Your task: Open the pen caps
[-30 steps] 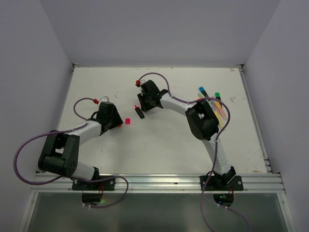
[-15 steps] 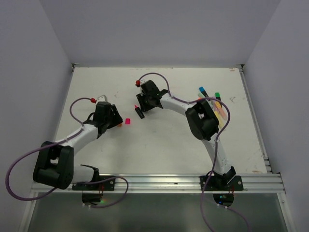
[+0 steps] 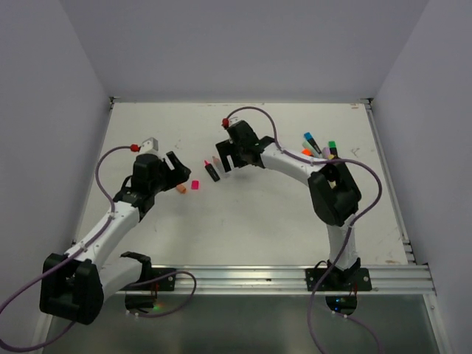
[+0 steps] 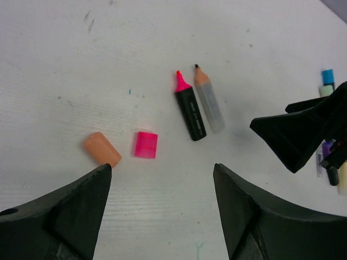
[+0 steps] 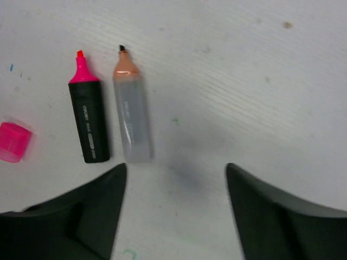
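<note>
Two loose pen caps lie on the table: an orange one (image 4: pixel 101 149) (image 3: pixel 181 189) and a pink one (image 4: pixel 146 144) (image 3: pixel 195 185) (image 5: pixel 13 142). Just beyond them lie side by side an uncapped black highlighter with a pink tip (image 4: pixel 190 108) (image 5: pixel 88 116) (image 3: pixel 212 170) and an uncapped pale highlighter with an orange tip (image 4: pixel 209 100) (image 5: pixel 132 111) (image 3: pixel 218 164). My left gripper (image 4: pixel 162 173) (image 3: pixel 175 172) is open and empty, just short of the two caps. My right gripper (image 5: pixel 176 170) (image 3: pixel 228 159) is open and empty, at the rear ends of the two highlighters.
Several capped highlighters (image 3: pixel 323 151) lie in a cluster at the right of the table, with blue (image 4: pixel 327 77) and green (image 3: pixel 332 144) caps showing. The right arm's forearm crosses over part of that cluster. Walls stand at the left, back and right.
Both grippers opened. The left arm rose, and the orange cap now lies beside the pink one. The right gripper shifted right, and the pale highlighter now lies beside the black one.
</note>
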Controlling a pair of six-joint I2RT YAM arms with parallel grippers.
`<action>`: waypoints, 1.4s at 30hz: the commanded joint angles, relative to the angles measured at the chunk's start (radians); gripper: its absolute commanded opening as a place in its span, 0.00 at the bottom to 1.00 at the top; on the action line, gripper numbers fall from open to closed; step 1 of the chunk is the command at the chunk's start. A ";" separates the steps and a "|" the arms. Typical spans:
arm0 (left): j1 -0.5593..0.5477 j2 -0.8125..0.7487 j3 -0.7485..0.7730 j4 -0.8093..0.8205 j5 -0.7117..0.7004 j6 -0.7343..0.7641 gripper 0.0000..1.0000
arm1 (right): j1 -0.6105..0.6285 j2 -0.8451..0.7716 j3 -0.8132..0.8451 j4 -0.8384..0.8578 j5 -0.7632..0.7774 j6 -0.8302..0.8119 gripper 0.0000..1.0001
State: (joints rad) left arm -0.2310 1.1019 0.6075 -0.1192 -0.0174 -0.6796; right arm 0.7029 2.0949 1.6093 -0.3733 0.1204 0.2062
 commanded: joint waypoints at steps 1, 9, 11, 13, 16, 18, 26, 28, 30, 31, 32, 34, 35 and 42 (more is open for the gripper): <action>0.007 -0.095 0.014 0.010 0.092 0.005 0.80 | -0.037 -0.226 -0.110 -0.029 0.195 0.050 0.95; 0.007 -0.220 -0.038 0.094 0.216 -0.104 1.00 | -0.216 -0.562 -0.469 -0.054 0.292 0.140 0.95; 0.007 -0.206 -0.048 0.136 0.278 -0.121 1.00 | -0.273 -0.590 -0.505 -0.072 0.333 0.137 0.92; 0.007 -0.186 -0.077 0.194 0.370 -0.164 1.00 | -0.318 -0.616 -0.548 -0.091 0.351 0.125 0.82; 0.007 -0.172 -0.135 0.282 0.436 -0.216 0.98 | -0.374 -0.647 -0.607 -0.078 0.256 0.107 0.57; 0.007 -0.171 -0.162 0.308 0.439 -0.225 0.97 | -0.394 -0.662 -0.640 -0.061 0.234 0.105 0.45; 0.007 -0.163 -0.163 0.308 0.432 -0.207 0.95 | -0.473 -0.625 -0.675 -0.038 0.229 0.099 0.40; 0.007 -0.160 -0.158 0.314 0.432 -0.202 0.95 | -0.496 -0.605 -0.674 -0.030 0.234 0.098 0.40; 0.007 -0.154 -0.152 0.319 0.433 -0.196 0.95 | -0.506 -0.573 -0.666 -0.019 0.236 0.090 0.38; 0.007 -0.146 -0.149 0.320 0.435 -0.193 0.95 | -0.510 -0.563 -0.661 -0.018 0.245 0.088 0.37; 0.007 -0.140 -0.146 0.320 0.435 -0.192 0.95 | -0.510 -0.550 -0.655 -0.019 0.254 0.088 0.37; 0.007 -0.125 -0.146 0.332 0.439 -0.190 0.95 | -0.510 -0.518 -0.641 -0.016 0.259 0.082 0.37; 0.007 -0.117 -0.146 0.345 0.447 -0.190 0.95 | -0.510 -0.509 -0.640 -0.010 0.257 0.079 0.37; 0.007 -0.073 -0.141 0.381 0.462 -0.190 0.95 | -0.520 -0.457 -0.621 -0.004 0.283 0.059 0.42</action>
State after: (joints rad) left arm -0.2295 1.0195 0.4408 0.1867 0.4133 -0.8757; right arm 0.1894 1.6333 0.9447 -0.4080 0.3679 0.2874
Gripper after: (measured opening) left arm 0.947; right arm 0.411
